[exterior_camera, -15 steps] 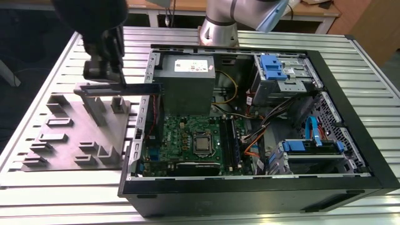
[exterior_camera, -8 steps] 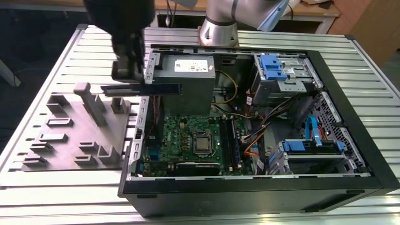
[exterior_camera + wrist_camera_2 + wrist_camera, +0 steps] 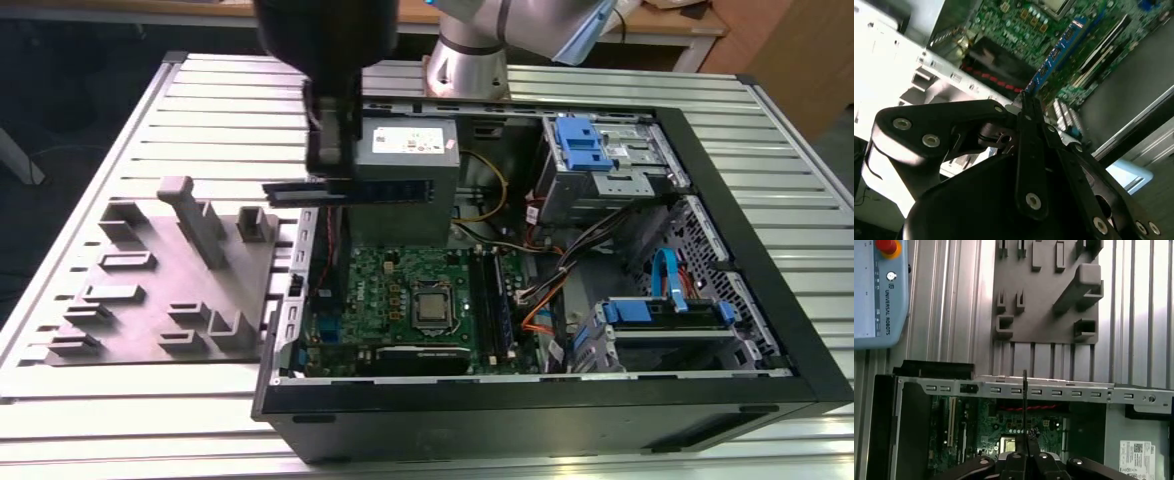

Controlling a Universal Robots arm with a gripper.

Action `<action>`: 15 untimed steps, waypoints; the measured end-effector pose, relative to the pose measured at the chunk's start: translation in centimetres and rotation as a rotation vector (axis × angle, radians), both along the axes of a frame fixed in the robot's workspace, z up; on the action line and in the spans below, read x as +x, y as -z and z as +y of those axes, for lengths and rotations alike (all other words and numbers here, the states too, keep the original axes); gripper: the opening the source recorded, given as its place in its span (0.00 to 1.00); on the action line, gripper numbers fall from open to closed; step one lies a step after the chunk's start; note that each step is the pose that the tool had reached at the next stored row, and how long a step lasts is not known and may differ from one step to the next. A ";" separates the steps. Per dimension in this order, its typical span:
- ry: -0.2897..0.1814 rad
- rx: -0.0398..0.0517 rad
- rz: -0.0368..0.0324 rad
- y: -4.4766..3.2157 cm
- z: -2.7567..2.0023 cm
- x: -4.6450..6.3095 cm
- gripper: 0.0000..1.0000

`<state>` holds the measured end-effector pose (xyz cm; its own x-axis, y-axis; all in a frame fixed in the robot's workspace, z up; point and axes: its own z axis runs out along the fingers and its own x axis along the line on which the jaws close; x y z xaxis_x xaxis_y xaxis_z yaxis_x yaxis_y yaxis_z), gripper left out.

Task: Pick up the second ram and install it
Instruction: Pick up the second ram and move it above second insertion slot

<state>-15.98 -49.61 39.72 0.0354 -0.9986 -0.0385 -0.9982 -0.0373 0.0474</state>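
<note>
Memory stick (image 3: 380, 189): held level in the air above the open computer case (image 3: 747, 300), on the side towards the grey holder tray (image 3: 160, 290).
Claw (image 3: 323, 182): clenched on the stick near its middle.
Risk: this grip may let the stick tilt, so it meets the motherboard (image 3: 400, 295) slot crooked and jams.

1. The arm (image 3: 467, 55) enters at the far edge of the exterior view, and its dark wrist (image 3: 327, 30) points straight down.
2. The claw (image 3: 327, 175) hangs vertical, its fingers (image 3: 1026, 150) pinched together on the second ram (image 3: 367, 190), which it holds level.
</note>
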 end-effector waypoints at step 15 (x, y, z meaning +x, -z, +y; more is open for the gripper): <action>0.000 0.0000 0.0006 0.95 0.00 5.5 0.09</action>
<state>-10.49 -49.61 38.76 0.0352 -0.9986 -0.0385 -0.9982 -0.0371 0.0480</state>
